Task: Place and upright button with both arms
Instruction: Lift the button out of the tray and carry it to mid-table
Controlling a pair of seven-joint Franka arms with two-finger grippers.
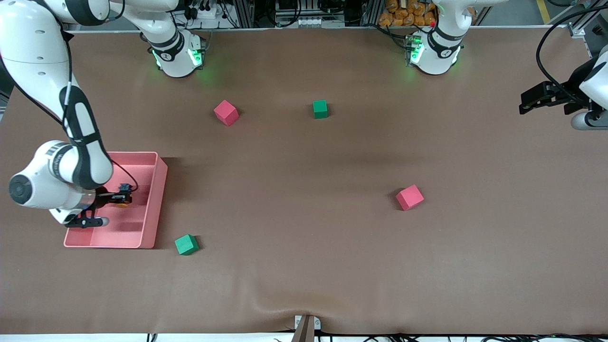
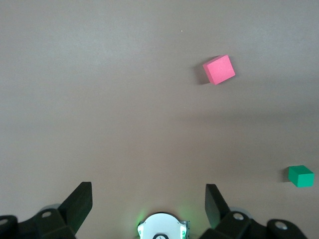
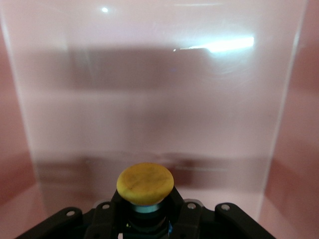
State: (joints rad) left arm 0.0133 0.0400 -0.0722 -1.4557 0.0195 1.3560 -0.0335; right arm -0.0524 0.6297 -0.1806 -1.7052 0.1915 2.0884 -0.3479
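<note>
The button [image 3: 145,184] has a round orange cap on a dark body. My right gripper [image 3: 145,208] is shut on that body, and the cap sticks out past the fingertips. In the front view the right gripper [image 1: 118,197] holds the button [image 1: 123,203] low inside the pink tray [image 1: 157,190]. Whether the button touches the tray floor I cannot tell. My left gripper [image 1: 525,105] waits in the air over the left arm's end of the table. In its wrist view the left gripper [image 2: 147,201] stands open with nothing between the fingers [image 2: 79,203].
Two pink cubes [image 1: 226,112] [image 1: 409,197] and two green cubes [image 1: 320,109] [image 1: 186,244] lie scattered on the brown table. The green cube nearest the front camera sits just beside the tray's corner. The left wrist view shows a pink cube [image 2: 219,69] and a green cube [image 2: 300,176].
</note>
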